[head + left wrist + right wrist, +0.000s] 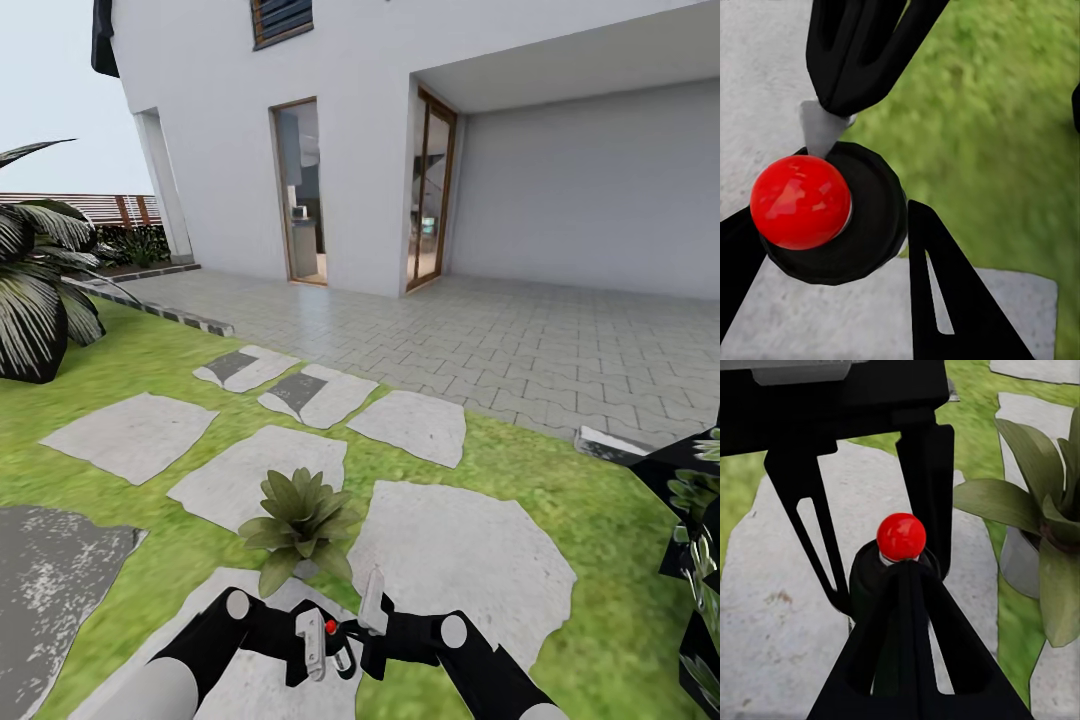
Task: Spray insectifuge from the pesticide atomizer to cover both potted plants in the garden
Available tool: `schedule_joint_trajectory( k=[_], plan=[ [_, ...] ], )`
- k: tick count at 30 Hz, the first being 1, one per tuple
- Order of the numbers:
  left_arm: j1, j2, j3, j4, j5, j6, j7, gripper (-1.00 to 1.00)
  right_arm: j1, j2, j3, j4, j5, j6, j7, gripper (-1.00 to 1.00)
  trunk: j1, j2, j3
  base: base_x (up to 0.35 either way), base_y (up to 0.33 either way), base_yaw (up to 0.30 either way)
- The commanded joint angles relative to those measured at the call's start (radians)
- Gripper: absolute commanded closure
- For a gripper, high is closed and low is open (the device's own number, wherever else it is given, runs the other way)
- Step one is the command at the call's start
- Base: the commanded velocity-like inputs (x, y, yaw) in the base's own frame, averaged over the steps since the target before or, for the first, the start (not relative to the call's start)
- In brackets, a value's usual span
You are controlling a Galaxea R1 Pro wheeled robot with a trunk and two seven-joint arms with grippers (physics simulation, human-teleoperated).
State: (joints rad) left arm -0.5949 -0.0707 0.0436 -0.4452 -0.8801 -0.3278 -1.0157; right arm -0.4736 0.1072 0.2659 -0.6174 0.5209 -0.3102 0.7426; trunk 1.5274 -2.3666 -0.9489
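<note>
Red-capped and black-bodied, the pesticide atomizer sits low at the centre of the head view, held by the left claw alone: the left gripper is closed around its round body, and the right gripper's shut fingertips are at its top. Pickup looks complete; spraying is what remains. One potted plant, a rosette of pointed green leaves in a small grey pot, stands just above the grippers in the frame, between pale, rough stepping stones on the lawn. A second potted plant cannot be made out.
</note>
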Motion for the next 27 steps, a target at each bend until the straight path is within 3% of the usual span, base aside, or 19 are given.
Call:
schedule_joint_trajectory(
  k=[1,18,25,27],
  plan=[
    [0.0,-0.002,0.005,-0.001,-0.007,-0.004,-0.003,1.0,0.0,0.0,-0.001,-0.001,0.01,-0.006,0.0,1.0,0.0,0.0,-0.001,0.0,0.0,0.0],
    [0.001,-0.005,0.003,0.003,-0.007,-0.004,-0.003,1.0,0.0,0.0,0.0,-0.001,0.01,-0.006,0.0,1.0,0.0,0.0,-0.001,0.0,0.0,0.0],
    [0.006,0.011,-0.002,0.012,-0.012,-0.003,-0.003,1.0,0.0,0.0,0.0,-0.001,0.01,-0.006,0.0,1.0,0.0,0.0,-0.001,0.0,0.0,0.0],
    [0.008,0.027,-0.003,0.014,-0.017,-0.003,-0.002,1.0,0.0,0.0,0.0,-0.001,0.01,-0.006,0.0,1.0,0.0,0.0,-0.001,0.0,0.0,0.0]
  ],
)
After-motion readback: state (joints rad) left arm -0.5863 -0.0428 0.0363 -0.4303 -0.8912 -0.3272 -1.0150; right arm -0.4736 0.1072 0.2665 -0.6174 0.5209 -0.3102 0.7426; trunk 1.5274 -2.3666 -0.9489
